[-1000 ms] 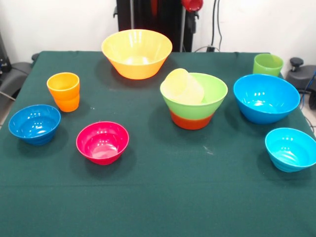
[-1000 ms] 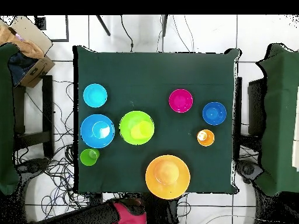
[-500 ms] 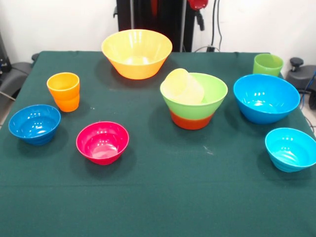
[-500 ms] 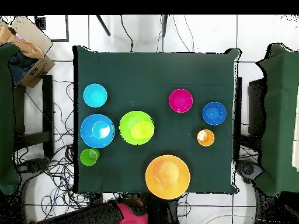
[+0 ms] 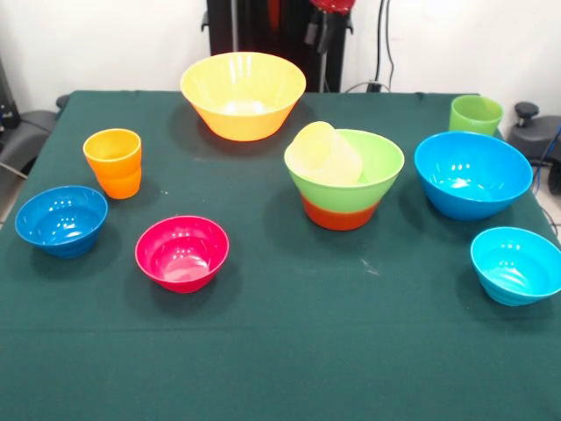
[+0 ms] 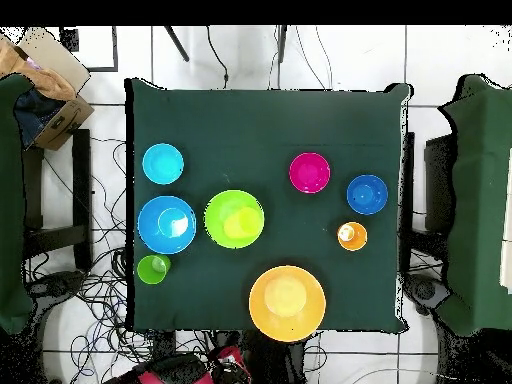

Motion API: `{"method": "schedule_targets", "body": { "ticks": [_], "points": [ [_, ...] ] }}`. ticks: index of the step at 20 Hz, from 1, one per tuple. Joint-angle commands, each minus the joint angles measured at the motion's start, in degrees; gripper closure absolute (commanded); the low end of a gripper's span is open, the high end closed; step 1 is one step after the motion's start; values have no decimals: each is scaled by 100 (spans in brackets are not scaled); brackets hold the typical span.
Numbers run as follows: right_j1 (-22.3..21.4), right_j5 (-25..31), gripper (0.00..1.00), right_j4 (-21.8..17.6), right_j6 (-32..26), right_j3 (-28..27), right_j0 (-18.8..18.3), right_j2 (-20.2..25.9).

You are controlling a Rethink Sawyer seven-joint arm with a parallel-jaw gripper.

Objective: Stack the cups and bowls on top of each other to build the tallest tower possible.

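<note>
At table's far edge, gripper (image 5: 323, 29) hangs empty, jaws wide open, w/ yellow-orange bowl (image 5: 243, 94) nearby.

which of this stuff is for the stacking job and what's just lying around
For the job: yellow-orange bowl, green bowl on orange-red bowl, pale yellow cup, orange cup, green cup.

Lying about: cardboard box, floor cables.

Red arm (image 5: 333, 4) with dark hand (image 5: 323, 33) at tip

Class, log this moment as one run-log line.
gripper: raised, empty, far table edge | tower: yellow cup tilted in green bowl on orange-red bowl | other bowls, cups: unstacked
</note>
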Motion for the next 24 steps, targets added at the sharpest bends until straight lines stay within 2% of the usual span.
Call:
{"method": "schedule_targets", "body": {
  "ticks": [1, 5, 9, 14, 19, 24],
  "points": [
    [1016, 200, 0, 290, -753, -393, -41, 182],
    [1259, -75, 0, 399, -969, -426, -233, -95],
    [1699, -701, 0, 998, -1248, -486, -458, -305],
    [2022, -1264, 0, 1454, -1408, -598, -795, -506],
    [2153, -1392, 0, 1499, -1300, -707, -845, -557],
    [2348, -1386, 0, 1707, -1038, -997, -739, -408]
  ]
}}
